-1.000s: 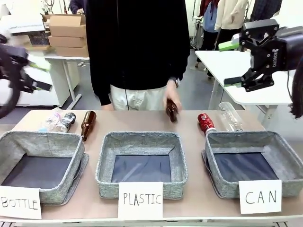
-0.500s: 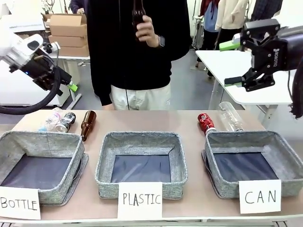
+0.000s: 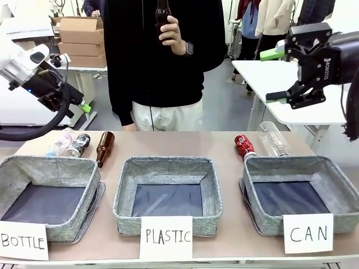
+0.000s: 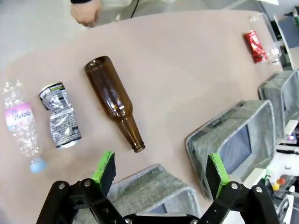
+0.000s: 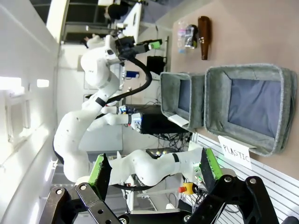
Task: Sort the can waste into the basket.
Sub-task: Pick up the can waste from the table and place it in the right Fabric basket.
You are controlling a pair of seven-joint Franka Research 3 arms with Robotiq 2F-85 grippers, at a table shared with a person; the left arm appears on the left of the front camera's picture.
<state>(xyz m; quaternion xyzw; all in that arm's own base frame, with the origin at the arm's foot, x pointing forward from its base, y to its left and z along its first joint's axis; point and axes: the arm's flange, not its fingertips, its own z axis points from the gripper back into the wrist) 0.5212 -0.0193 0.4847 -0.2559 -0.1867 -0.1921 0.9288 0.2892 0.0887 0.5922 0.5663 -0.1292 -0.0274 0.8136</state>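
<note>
Table [image 3: 168, 147] layout unchanged, hand [image 3: 174, 36] lifted brown bottle [image 3: 162, 12] chest-high

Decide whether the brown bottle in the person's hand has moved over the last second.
Yes. The brown bottle has risen from just above the table to chest height, and shifted slightly leftward.
</note>
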